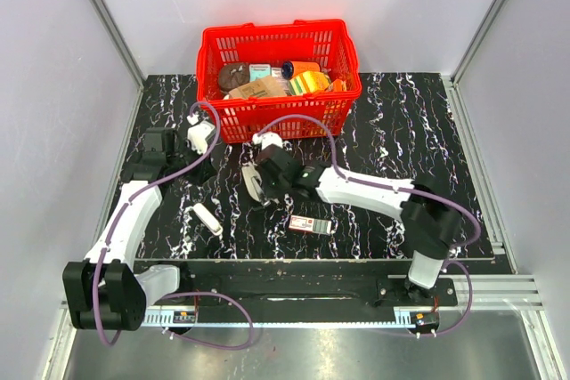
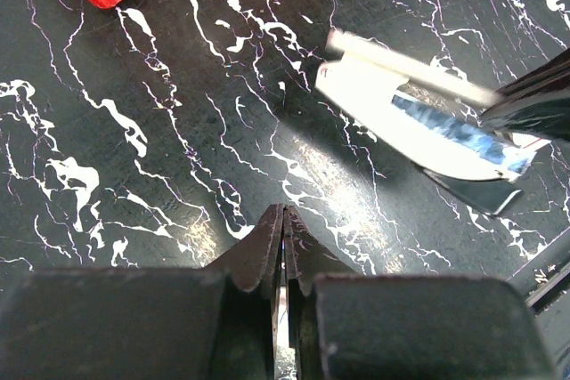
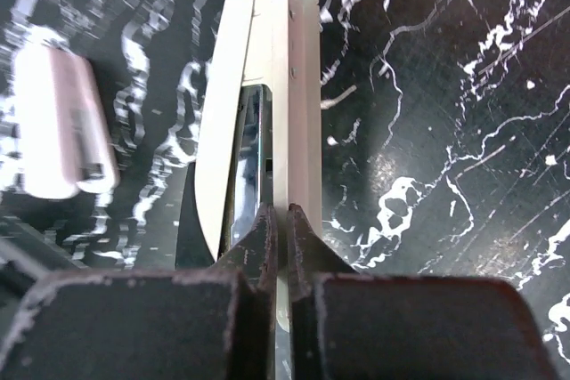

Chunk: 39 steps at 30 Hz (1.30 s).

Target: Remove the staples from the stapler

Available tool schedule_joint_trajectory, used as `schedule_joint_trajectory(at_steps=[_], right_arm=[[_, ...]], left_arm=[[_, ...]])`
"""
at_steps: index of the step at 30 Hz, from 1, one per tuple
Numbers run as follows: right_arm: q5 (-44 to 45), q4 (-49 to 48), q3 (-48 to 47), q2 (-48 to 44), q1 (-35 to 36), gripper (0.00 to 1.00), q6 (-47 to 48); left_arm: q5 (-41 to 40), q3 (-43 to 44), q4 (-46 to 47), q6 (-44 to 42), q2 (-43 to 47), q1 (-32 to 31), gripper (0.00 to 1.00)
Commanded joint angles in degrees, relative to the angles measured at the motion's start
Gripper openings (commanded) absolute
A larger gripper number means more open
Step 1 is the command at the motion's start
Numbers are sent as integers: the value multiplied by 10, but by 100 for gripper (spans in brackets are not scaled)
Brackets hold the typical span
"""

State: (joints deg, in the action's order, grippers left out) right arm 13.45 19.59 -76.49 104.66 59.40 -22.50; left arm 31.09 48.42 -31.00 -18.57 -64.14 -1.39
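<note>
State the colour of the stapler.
The stapler is off-white with shiny metal inside; the right wrist view shows it best.

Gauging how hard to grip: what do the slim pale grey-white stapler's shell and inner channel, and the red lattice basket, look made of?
Slim pale grey-white stapler: shell looks matte plastic, evenly pale. Inner channel: mirror-bright, likely steel. Red lattice basket: uniformly coloured moulded grid, probably plastic.

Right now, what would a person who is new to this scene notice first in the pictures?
The red basket, full of packaged goods, stands at the far middle of the black, white-veined table. Just in front of it, the right tool is shut on the pale stapler, which gapes open and shows its silvery channel.
</note>
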Motion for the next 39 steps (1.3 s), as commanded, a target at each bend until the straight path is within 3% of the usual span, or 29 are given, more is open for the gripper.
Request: schedule_joint_trajectory(at_steps=[1, 12, 17, 28, 31, 35, 39], right_arm=[[-60, -76, 23, -88, -41, 0, -70], [-238, -247, 194, -120, -175, 0, -249], [-319, -376, 264, -76, -213, 0, -350], [-410, -612, 354, 48, -257, 0, -544], [-421, -611, 354, 70, -259, 0, -552], [-410, -558, 354, 64, -259, 14, -537], [-406, -517, 353, 56, -261, 17, -531]], left_arm=[[12, -5, 24, 1, 17, 2, 6], [18, -8, 28, 2, 16, 2, 6], [23, -3, 28, 7, 15, 2, 6], [34, -6, 36, 13, 8, 2, 7], [36, -6, 36, 11, 8, 3, 7], [37, -6, 36, 8, 12, 2, 7], [39, -5, 36, 8, 16, 2, 7]])
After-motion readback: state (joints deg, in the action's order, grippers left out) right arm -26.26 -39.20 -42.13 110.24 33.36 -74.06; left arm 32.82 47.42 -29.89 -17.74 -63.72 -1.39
